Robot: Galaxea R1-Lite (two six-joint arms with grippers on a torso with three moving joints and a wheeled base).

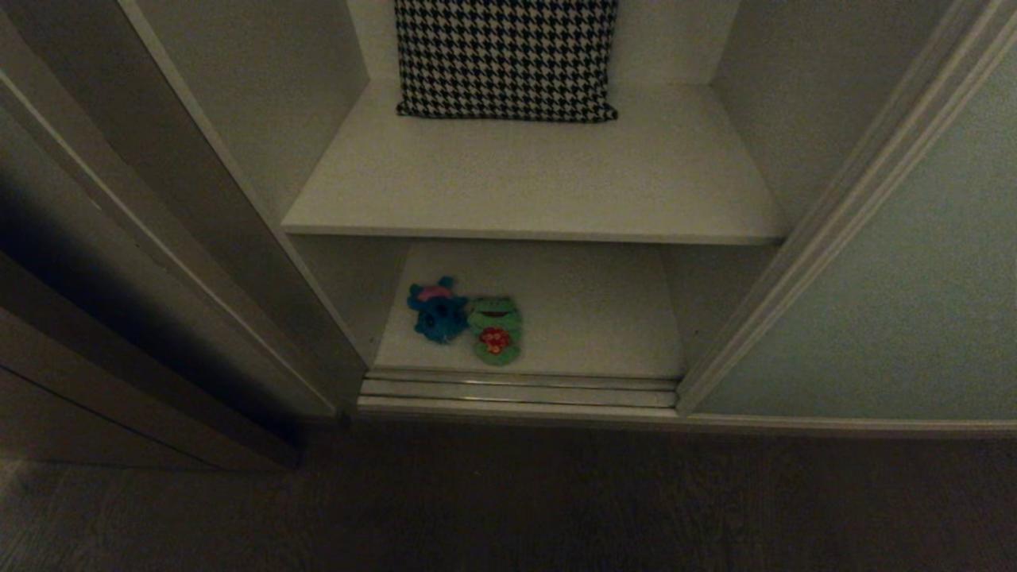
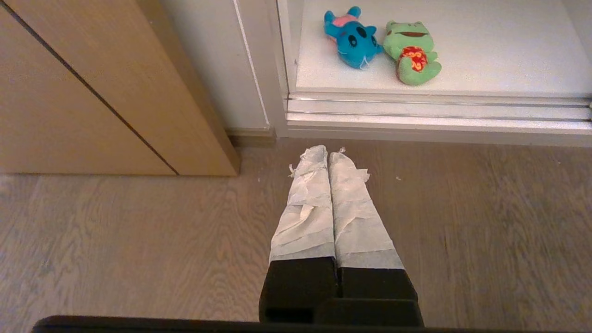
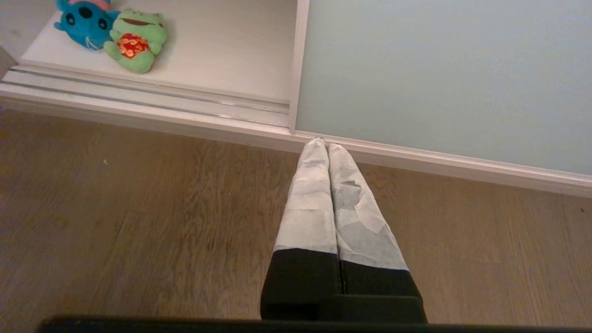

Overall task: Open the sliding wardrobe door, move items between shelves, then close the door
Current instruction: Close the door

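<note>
Toys, frog [image 1: 495, 330] and blue creature [image 1: 437, 311], touch near bottom shelf's [image 1: 588, 318] front-left corner; pillow [image 1: 506, 57] on upper shelf [image 1: 532, 191]. Left end effector [image 2: 327, 152] and right end effector [image 3: 322, 145] closed, empty.

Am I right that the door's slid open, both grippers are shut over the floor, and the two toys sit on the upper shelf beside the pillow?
Not quite. The head view shows the frog and blue toy on the bottom shelf; only the pillow sits on the upper shelf. The rest holds.

Plush frog [image 2: 413, 53], matt white shelf [image 1: 540, 183], wood-grain floor [image 2: 138, 240], frosted door [image 3: 439, 74]
</note>
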